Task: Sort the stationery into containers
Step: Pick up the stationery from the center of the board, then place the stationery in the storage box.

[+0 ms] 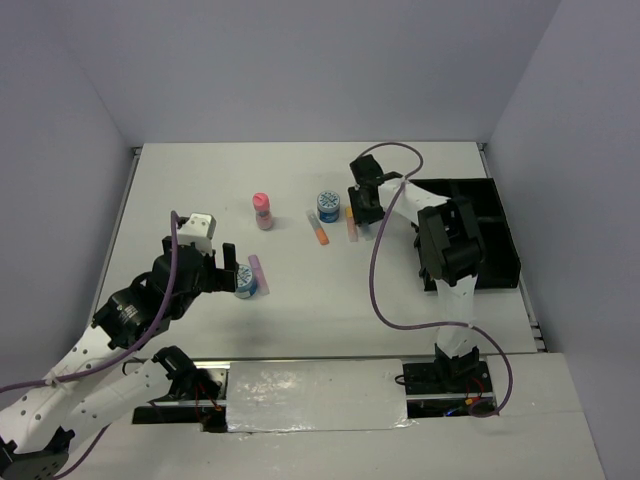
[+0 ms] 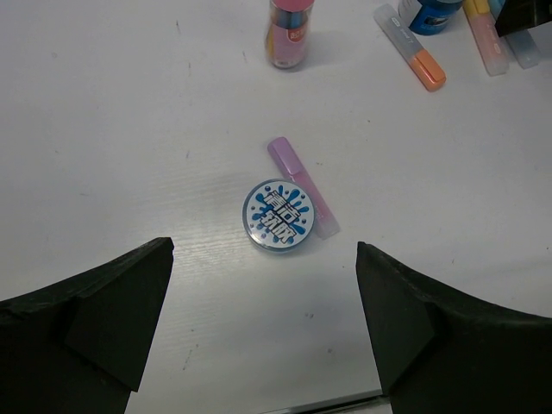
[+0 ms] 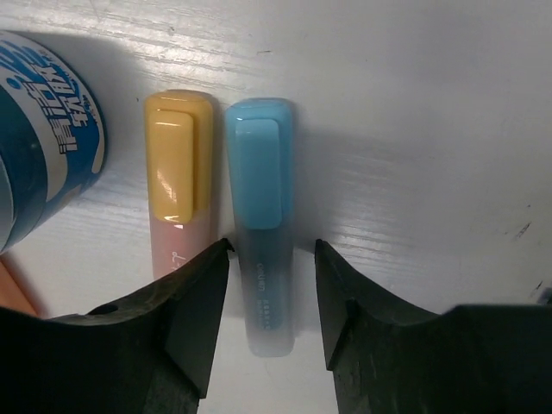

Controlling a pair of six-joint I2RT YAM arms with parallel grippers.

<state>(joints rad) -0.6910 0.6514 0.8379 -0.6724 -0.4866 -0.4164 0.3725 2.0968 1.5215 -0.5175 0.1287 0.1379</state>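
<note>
Just now the right pincer (image 3: 272, 259) stands unclenched astride the blue marker (image 3: 259, 190) on the table (image 3: 414, 129) — one finger could snag the yellow-capped marker (image 3: 178, 172) just beside it — while the left pincer (image 2: 263, 248) hangs released above a round tub (image 2: 278, 216).

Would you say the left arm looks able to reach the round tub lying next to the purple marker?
Probably yes: the left gripper hangs open just short of the round tub, with nothing between them. The purple marker lies against the tub's right side, so a finger might nudge it.
</note>
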